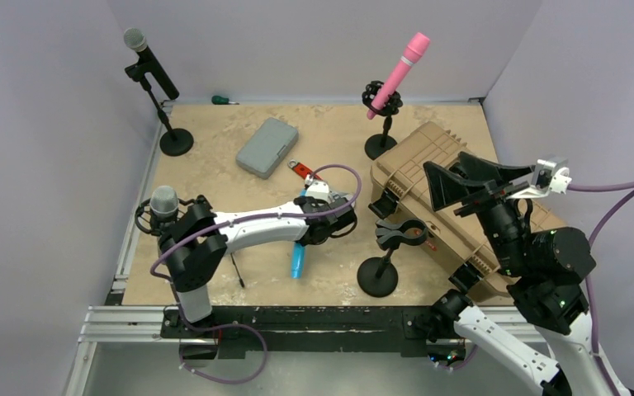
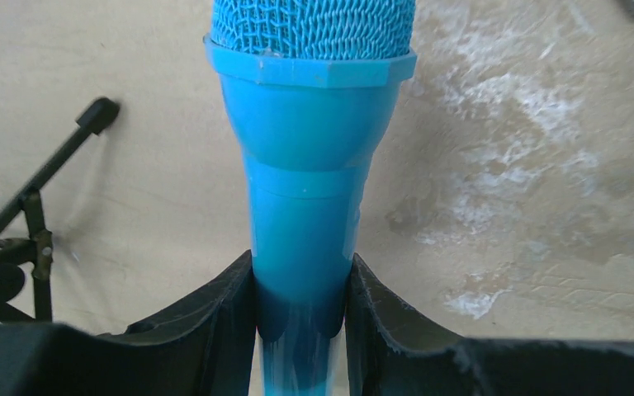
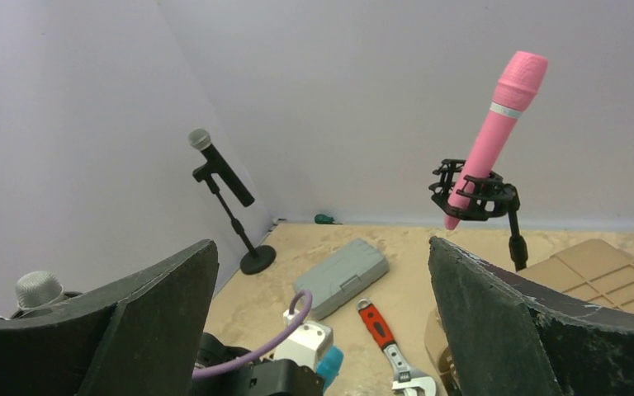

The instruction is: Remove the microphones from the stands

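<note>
My left gripper (image 1: 312, 233) is shut on a blue microphone (image 1: 298, 261) and holds it low over the sandy table, left of an empty black stand (image 1: 386, 252) with an open clip. In the left wrist view both fingers (image 2: 215, 330) press the blue handle (image 2: 305, 214), and the mesh head points away from the camera. I cannot tell if it touches the table. My right gripper (image 3: 322, 322) is open and empty, raised above the tan case (image 1: 429, 177); it also shows in the top view (image 1: 470, 186).
A pink microphone (image 1: 399, 70) sits in a stand at the back. A black microphone (image 1: 150, 62) is on a stand at back left. A grey-headed microphone (image 1: 163, 202) sits by the left arm. A grey box (image 1: 267, 147) and a red wrench (image 3: 384, 338) lie mid-table.
</note>
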Available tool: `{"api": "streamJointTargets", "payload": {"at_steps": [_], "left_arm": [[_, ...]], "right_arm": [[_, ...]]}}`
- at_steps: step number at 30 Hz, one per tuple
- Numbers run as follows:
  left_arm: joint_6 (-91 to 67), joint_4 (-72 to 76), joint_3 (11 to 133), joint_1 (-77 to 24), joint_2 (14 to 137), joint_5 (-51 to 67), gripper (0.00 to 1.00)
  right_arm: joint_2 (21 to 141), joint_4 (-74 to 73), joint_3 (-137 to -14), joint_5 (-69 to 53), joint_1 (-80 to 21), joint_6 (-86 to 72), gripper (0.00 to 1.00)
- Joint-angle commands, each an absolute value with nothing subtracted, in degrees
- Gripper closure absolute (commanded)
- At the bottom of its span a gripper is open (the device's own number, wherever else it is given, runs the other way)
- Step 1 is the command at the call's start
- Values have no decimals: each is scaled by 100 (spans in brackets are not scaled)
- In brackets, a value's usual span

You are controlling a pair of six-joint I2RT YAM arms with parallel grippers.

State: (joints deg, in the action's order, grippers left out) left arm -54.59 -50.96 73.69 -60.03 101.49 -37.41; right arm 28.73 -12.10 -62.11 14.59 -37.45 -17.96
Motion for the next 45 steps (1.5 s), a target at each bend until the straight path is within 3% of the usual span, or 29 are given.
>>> {"api": "streamJointTargets", "payload": {"at_steps": [1,11,20,24,31,39,42,45], "left_arm": [[-6051,-4687,7126,-6001,10178,-3532,100],[-5757,-3997,7029,-5889,10679,-2641,94],[-5745,-3983,6939,-5845,10476,-2626,33],[-5574,-3969,6919,-5861,10081,-2732,15],[-4606,-3731,7154,-5982,9004,-2781,3],[-2825,-3447,8043,-5883,7881,-2321,1],[-2226,-3049,8100,-5556,7409,-1107,1],[-1987,-2207,7789,-5067,6859,1031,0]], "right_arm": [[2782,-1310,-6320,1693,-3734,-1731,4],[2744,-1356,-6304,1705,-3733,-1765,4],[2794,-1385,-6291,1681,-3735,-1786,4],[2842,-1512,-6284,1682,-3735,-1795,4],[2864,-1700,-6306,1768,-3731,-1774,4],[2916,-1679,-6402,1806,-3735,-1702,5],[2904,-1718,-6428,1809,-3735,-1687,5],[2884,-1768,-6446,1835,-3734,-1688,5]]}}
